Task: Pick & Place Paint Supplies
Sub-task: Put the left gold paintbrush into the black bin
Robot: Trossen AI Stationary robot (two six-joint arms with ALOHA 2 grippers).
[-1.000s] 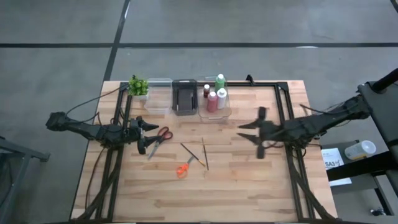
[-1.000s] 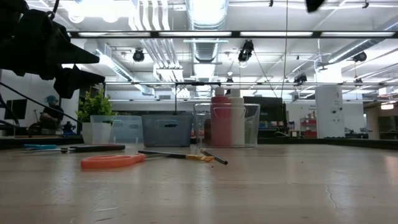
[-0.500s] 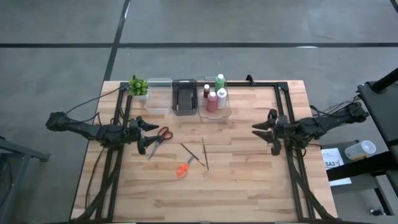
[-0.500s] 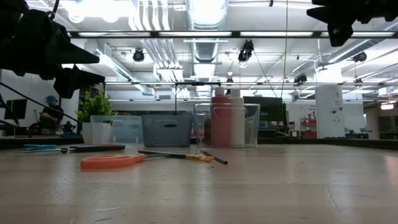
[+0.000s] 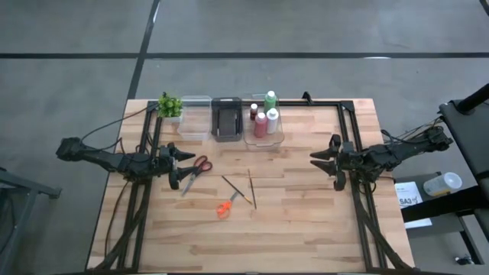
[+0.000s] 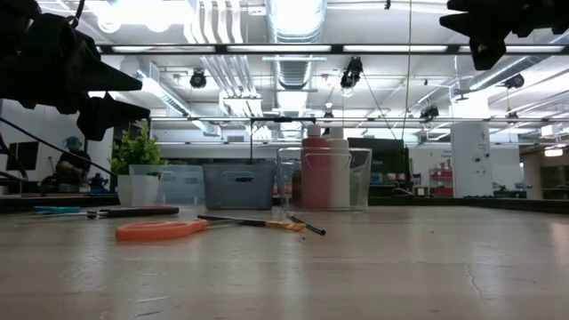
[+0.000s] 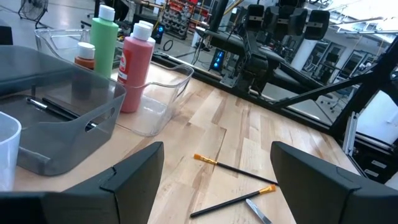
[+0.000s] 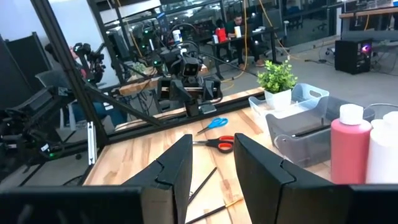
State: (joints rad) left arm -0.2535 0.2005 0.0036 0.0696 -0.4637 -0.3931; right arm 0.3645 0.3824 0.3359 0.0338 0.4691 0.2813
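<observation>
Both grippers are hanging open and empty above the table (image 5: 306,229); left gripper (image 5: 177,162) is hovering at the left side, just beside the red-handled scissors (image 5: 195,168), while right gripper (image 5: 327,161) is waiting near the right frame rail, well apart from the supplies; two thin brushes (image 5: 244,189) and an orange tool (image 5: 224,208) are lying mid-table between the arms; along the far edge a potted plant (image 5: 170,105), a clear bin (image 5: 195,116), a dark bin (image 5: 226,118) and a clear bin of paint bottles (image 5: 263,118) are standing in a row.
</observation>
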